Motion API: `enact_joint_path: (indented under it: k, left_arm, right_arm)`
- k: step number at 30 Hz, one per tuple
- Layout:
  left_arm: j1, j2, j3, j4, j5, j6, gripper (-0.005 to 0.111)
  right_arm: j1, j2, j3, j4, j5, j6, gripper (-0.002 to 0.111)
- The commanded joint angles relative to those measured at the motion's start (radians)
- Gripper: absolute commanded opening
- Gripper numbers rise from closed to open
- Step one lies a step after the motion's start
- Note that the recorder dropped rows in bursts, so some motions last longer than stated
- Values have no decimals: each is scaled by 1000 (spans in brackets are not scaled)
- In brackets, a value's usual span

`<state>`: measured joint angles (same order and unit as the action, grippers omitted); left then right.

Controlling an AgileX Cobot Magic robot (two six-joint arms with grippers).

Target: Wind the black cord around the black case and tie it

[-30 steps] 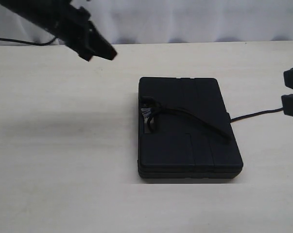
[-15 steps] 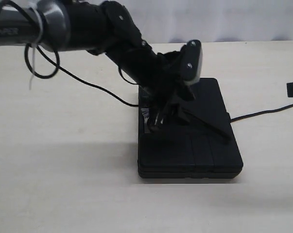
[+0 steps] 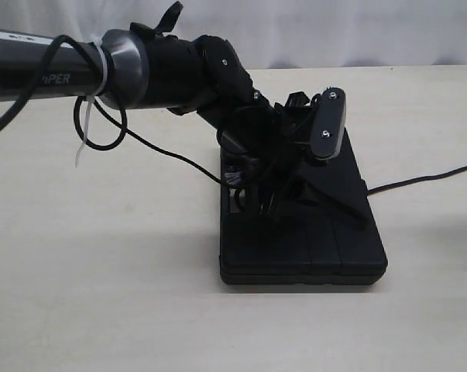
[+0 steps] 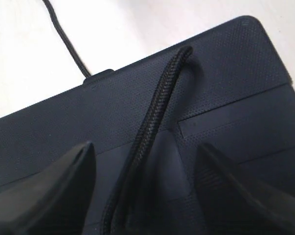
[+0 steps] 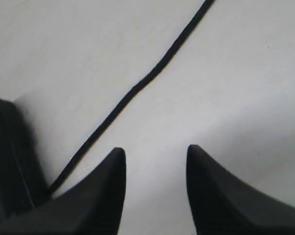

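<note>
The black case (image 3: 310, 240) lies flat on the pale table. Across its lid runs one end of the black cord (image 3: 338, 200); the other part comes out from under the right edge and trails off along the table. My left gripper (image 3: 258, 195) hangs low over the lid near the handle cutout. In the left wrist view the left gripper (image 4: 145, 145) is open, with the braided cord (image 4: 159, 107) running between its fingers on the textured case (image 4: 235, 63), untouched. My right gripper (image 5: 155, 148) is open over bare table. The cord (image 5: 137, 88) passes beside it toward the case corner (image 5: 5, 161).
The left arm's thin glossy wire (image 3: 163, 151) loops down to the gripper over the case, with a white zip tie (image 3: 82, 136) on the arm. A white backdrop closes the table's far edge. Only a dark sliver of the right gripper shows at the exterior view's right edge.
The left arm swung from the far left down onto the case and opened its jaws over the cord. The right gripper opened and drew back almost out of the exterior view.
</note>
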<state>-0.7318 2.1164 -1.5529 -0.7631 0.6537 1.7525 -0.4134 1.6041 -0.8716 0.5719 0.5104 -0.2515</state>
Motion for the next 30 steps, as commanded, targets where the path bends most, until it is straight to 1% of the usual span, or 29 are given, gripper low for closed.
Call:
enact_joint_path:
  k: [1, 3, 7, 10, 15, 17, 19, 21, 22, 23, 24, 25, 27, 29, 30]
  left_arm:
    - [-1, 1, -4, 6, 17, -62, 57]
    - [-1, 1, -4, 29, 27, -102, 57]
    - [-1, 1, -4, 92, 27, -113, 57]
    - [-1, 1, -4, 92, 27, -153, 57]
    - [-1, 1, -4, 97, 20, -152, 57]
    - [-1, 1, -4, 97, 6, -152, 57]
    - [-1, 1, -4, 97, -2, -152, 57]
    - [-1, 1, -4, 97, -2, -152, 57]
    - [-1, 1, -4, 97, -2, -152, 57]
    - [-1, 1, -4, 97, -2, -152, 57]
    - [-1, 1, -4, 97, -2, -152, 57]
    - [-1, 1, -4, 97, -2, -152, 57]
    - [-1, 1, -4, 97, -2, -152, 57]
    - [-1, 1, -4, 97, -2, -152, 57]
    - [-1, 1, -4, 96, -1, -152, 57]
  right_arm:
    - [-59, 172, -140, 98, -4, -115, 51]
    - [-72, 241, -209, 51, 10, -64, 56]
    - [-74, 354, -342, -84, 24, 63, 55]
    - [-74, 429, -412, -130, 23, 117, 55]
    - [-83, 510, -486, -192, -3, 191, 55]
    - [-87, 537, -488, -139, -63, 208, 55]
    - [-87, 566, -488, -46, -124, 200, 55]
    - [-87, 601, -488, 42, -165, 160, 55]
    - [-85, 622, -488, 105, -188, 100, 55]
    - [-80, 635, -495, 136, -188, 63, 55]
    - [-72, 664, -520, 155, -138, 21, 55]
    - [-59, 694, -559, 149, -69, 21, 53]
    - [-25, 749, -638, 126, 50, -19, 41]
    - [30, 798, -698, 42, 143, -48, 30]
    - [63, 822, -723, -31, 183, -48, 27]
